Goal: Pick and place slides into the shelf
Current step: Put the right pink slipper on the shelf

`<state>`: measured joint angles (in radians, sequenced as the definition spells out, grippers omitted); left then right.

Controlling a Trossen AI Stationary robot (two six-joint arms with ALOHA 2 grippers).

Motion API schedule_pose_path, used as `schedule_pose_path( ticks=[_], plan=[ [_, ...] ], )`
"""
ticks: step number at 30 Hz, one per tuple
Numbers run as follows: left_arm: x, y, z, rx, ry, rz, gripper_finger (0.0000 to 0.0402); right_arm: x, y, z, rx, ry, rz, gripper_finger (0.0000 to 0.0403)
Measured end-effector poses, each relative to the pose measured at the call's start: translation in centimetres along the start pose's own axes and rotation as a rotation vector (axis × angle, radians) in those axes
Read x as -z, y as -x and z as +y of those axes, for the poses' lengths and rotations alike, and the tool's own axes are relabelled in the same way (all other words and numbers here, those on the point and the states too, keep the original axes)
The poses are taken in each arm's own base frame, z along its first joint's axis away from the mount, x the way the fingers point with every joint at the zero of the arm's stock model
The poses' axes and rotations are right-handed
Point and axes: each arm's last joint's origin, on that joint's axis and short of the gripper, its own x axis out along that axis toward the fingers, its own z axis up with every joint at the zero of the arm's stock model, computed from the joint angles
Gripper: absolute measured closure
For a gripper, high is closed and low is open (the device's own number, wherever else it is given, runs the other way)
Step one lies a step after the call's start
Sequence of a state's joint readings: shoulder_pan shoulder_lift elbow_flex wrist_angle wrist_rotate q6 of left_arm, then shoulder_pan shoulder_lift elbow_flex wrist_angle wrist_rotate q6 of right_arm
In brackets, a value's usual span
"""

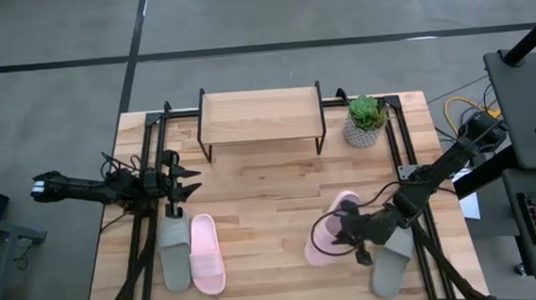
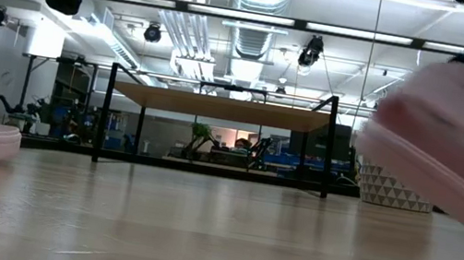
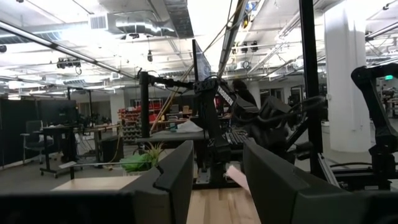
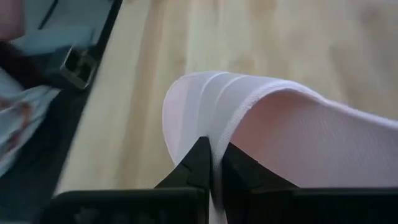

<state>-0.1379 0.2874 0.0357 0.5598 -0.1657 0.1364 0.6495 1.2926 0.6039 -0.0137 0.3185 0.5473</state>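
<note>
Two slides (image 1: 192, 255) lie left, one (image 1: 355, 243) right, and the right gripper holds a pink one up; the shelf (image 1: 260, 116) stands bare.

Overhead view straight down, low view level across the tabletop, both sharing the shelf (image 1: 260, 116), wrist views close-in.

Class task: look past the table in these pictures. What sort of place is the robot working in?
Probably an industrial lab or workshop: exposed ceiling ducts with strip lights, a bare concrete floor around the wooden table, and more equipment racks in the open hall behind.

Matt foam pink slide (image 4: 267, 118); wood-grain tabletop (image 1: 271, 197); shelf (image 1: 260, 116) w/ wood top, black metal legs.
</note>
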Motion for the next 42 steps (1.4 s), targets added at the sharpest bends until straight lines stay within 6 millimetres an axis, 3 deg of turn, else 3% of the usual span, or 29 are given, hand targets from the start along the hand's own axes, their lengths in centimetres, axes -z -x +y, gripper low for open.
schedule_pose_path(
  ticks=[13,20,38,42],
  plan=[
    [0.0,0.0,0.0,0.0,0.0,-0.001,0.0275,-3.4,0.8,0.3,0.311,0.1,-0.407,0.0391],
    [0.0,0.0,0.0,0.0,0.0,0.0,0.0275,-4.5,1.4,0.4,0.47,0.137,-0.532,0.0391],
    [0.4,-0.6,-0.1,-0.019,0.074,0.062,0.0274,-5.8,-0.2,-0.9,0.657,0.27,-0.56,0.0392],
    [0.0,-1.3,-0.1,-0.018,0.092,0.081,0.0248,-6.1,0.0,-1.1,0.667,0.271,-0.573,0.0392]
  ],
)
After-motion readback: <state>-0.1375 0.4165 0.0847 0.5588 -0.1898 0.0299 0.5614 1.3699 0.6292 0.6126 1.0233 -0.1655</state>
